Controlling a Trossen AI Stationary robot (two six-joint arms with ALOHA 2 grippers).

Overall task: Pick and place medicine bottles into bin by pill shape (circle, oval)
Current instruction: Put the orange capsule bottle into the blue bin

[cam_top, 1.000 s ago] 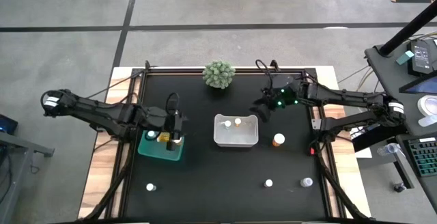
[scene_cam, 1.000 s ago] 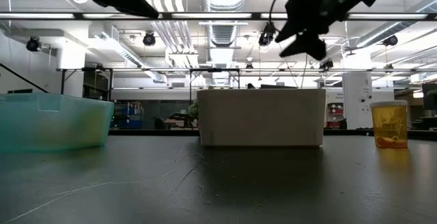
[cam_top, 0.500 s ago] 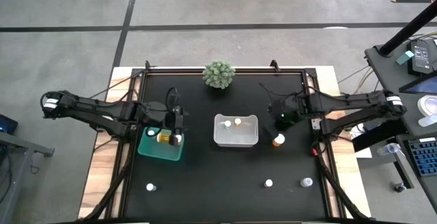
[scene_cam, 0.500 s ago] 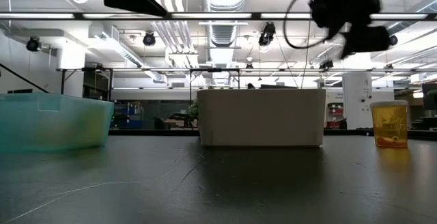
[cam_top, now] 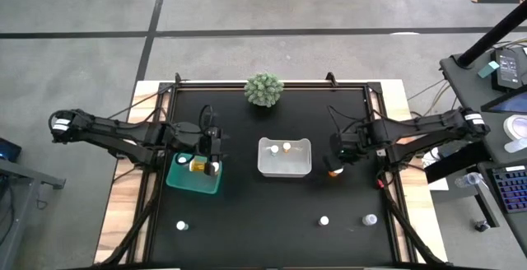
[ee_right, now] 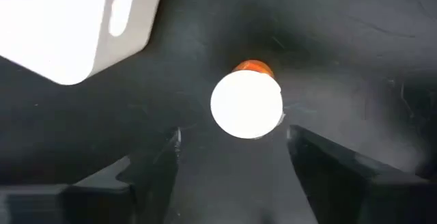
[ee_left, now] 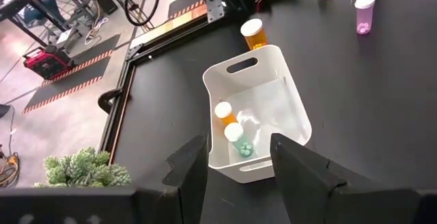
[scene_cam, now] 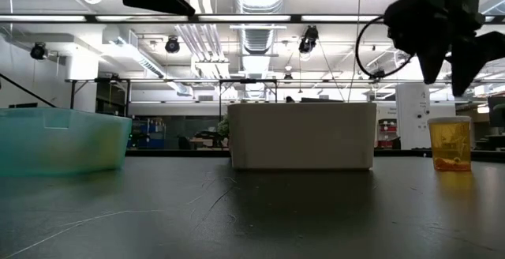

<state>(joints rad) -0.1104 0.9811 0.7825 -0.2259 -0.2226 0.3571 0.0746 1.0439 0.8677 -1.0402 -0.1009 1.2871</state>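
An amber bottle with a white cap (cam_top: 333, 172) stands upright on the black table just right of the white bin (cam_top: 306, 168); it also shows in the low view (scene_cam: 450, 142) and the right wrist view (ee_right: 246, 104). My right gripper (cam_top: 338, 156) hangs open right above it, fingers pointing down on either side of the cap, touching nothing (ee_right: 235, 176). My left gripper (cam_top: 212, 160) is open and empty over the teal bin (cam_top: 183, 181), where a bottle (cam_top: 199, 166) lies. The white bin holds two bottles (ee_left: 224, 110) (ee_left: 235, 134).
A green spiky plant (cam_top: 264, 90) stands at the far edge. Three loose bottles stand near the front: one at the left (cam_top: 182, 225), two at the right (cam_top: 324, 220) (cam_top: 369, 219). Bare black table lies between the bins and the front edge.
My right gripper has gone from beside the white bin's far right corner toward the near edge and down, ending right above the amber bottle beside the white bin. The bottle has not moved.
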